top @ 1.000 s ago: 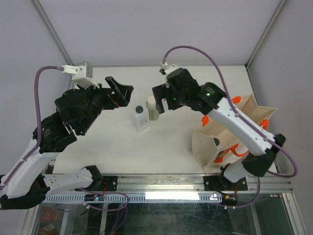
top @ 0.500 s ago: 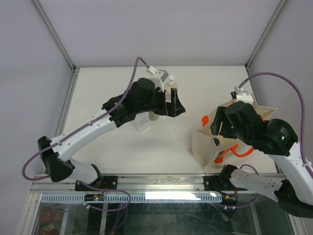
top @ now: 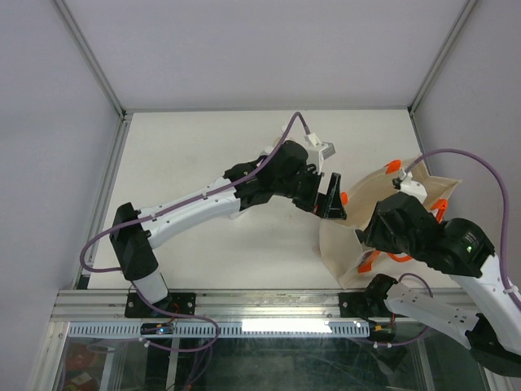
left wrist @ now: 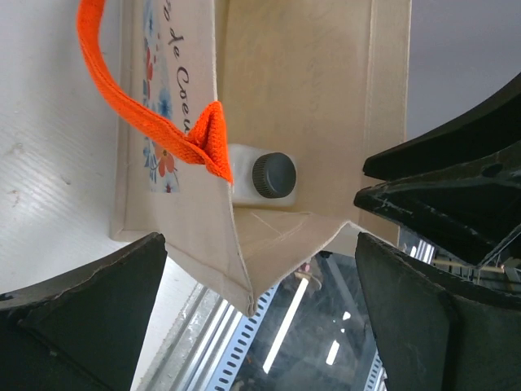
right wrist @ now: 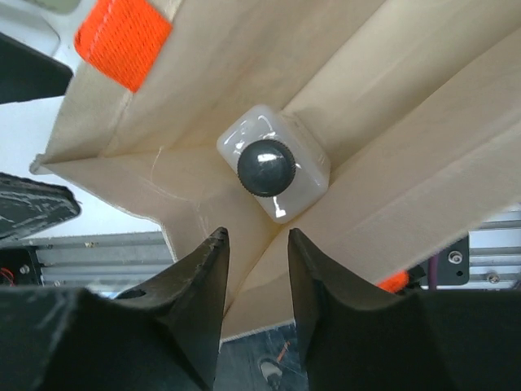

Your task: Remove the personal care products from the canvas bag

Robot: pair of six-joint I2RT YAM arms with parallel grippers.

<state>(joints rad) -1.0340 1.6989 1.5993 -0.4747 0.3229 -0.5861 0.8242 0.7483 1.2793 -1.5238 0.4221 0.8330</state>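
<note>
The canvas bag (top: 346, 236) stands open at the table's right, with orange handles (left wrist: 146, 114). One whitish square bottle with a dark cap (right wrist: 273, 167) stands upright in its bottom corner; it also shows in the left wrist view (left wrist: 264, 175). My right gripper (right wrist: 256, 235) is over the bag's mouth (top: 376, 236), straight above this bottle, its jaws narrowly open and empty. My left gripper (top: 332, 198) is wide open and empty at the bag's left rim, looking into it (left wrist: 260, 326). The other bottles are mostly hidden from view.
My left arm (top: 203, 199) stretches across the middle of the table and covers what stands there. The bag sits close to the table's front edge and the metal rail (top: 269, 305). The right arm's black body (left wrist: 456, 187) is close to my left gripper.
My left arm has swung right from the table's middle to the bag's left rim. My right arm left the table's centre a second ago and now hangs over the bag's inside.
</note>
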